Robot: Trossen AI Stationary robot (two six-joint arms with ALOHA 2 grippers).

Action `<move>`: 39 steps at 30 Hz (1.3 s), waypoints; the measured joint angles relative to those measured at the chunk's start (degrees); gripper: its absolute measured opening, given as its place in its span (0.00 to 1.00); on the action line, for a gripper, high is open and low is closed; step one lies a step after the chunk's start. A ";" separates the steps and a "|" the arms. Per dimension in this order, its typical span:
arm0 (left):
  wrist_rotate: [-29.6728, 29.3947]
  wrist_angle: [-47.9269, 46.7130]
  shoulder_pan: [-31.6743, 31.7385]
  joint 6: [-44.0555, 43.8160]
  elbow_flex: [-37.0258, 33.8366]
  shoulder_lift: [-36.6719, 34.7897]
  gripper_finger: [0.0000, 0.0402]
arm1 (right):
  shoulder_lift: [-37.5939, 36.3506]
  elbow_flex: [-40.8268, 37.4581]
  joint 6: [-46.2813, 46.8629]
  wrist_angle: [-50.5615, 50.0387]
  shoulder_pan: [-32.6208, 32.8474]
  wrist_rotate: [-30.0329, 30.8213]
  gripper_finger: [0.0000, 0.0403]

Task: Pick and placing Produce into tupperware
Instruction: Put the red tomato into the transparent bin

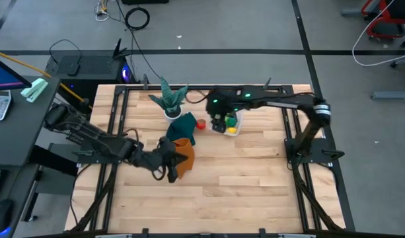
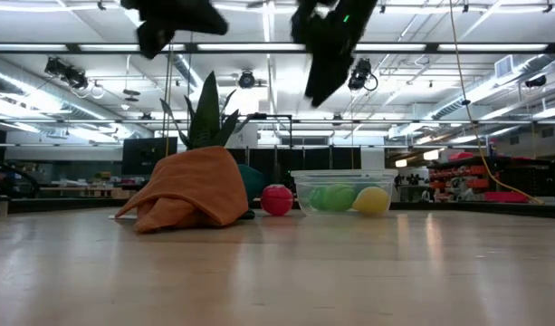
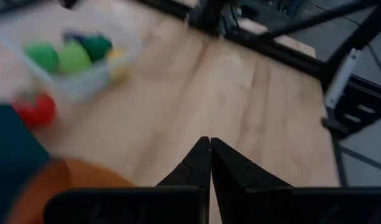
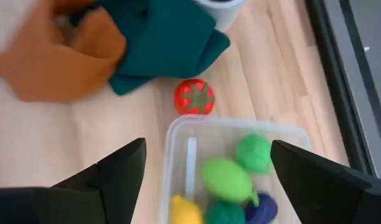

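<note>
Worktop (image 1: 255, 172). Right gripper (image 4: 202, 180): fingers wide, empty, above box. Left gripper (image 3: 209, 163): fingers closed, empty, over orange cloth (image 1: 182, 151). Box (image 4: 178, 134): holds green, yellow, purple produce. Tomato (image 4: 194, 97): on worktop, beside box.

Clear tupperware (image 4: 178, 134) holding green, yellow and purple produce (image 4: 225, 177); red tomato (image 4: 194, 97) just beside it, outside.

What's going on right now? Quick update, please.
Right gripper open above tupperware. Left gripper shut, by orange cloth. Red tomato outside, unobstructed.
</note>
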 joint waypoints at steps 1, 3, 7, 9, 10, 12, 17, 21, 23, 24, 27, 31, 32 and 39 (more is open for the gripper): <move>0.12 -0.26 1.09 1.91 0.97 0.00 0.04 | -1.83 0.00 1.29 -1.10 0.03 -0.04 0.76; 1.44 -0.55 3.39 6.26 2.65 0.00 0.04 | -5.42 0.00 4.38 -2.61 0.36 -0.04 0.76; 5.79 -2.76 8.33 14.65 5.98 0.77 0.06 | -12.22 0.01 10.83 -5.57 1.45 -0.02 0.76; 7.58 -4.80 10.85 17.50 8.08 1.64 0.08 | -15.13 0.02 14.24 -7.14 2.61 -0.19 0.76; 8.02 -6.70 11.89 18.51 8.79 1.81 0.10 | -16.45 0.02 15.72 -7.88 3.43 -0.38 0.76; 8.89 -9.92 13.96 21.05 10.59 2.81 0.13 | -18.85 0.02 17.93 -9.69 5.30 -0.79 0.76; 11.88 -13.12 18.25 27.69 14.75 5.51 0.23 | -22.12 0.02 23.39 -19.54 11.47 0.74 0.76; 12.14 -13.91 20.00 33.98 18.35 8.73 0.33 | -23.07 0.01 27.09 -26.30 17.23 2.80 0.76; 11.95 -15.71 20.65 36.67 20.08 10.79 0.37 | -23.31 0.00 28.60 -27.46 19.86 3.64 0.76; 12.07 -15.10 20.91 37.66 21.22 12.05 0.40 | -23.58 -0.11 29.08 -27.48 21.03 4.28 0.76; 13.11 -17.52 21.79 39.03 24.50 16.09 0.46 | -24.33 -0.81 30.48 -27.47 23.81 6.89 0.76; 14.27 -25.38 23.45 37.35 31.18 22.21 0.52 | -25.46 -2.83 31.41 -27.07 25.86 9.54 0.76; 14.31 -26.70 23.93 37.32 33.35 23.72 0.54 | -25.88 -3.72 31.47 -26.95 26.13 9.69 0.76; 8.55 -41.87 26.88 40.15 45.60 32.13 0.55 | -29.52 -15.83 31.08 -20.23 26.67 9.61 0.76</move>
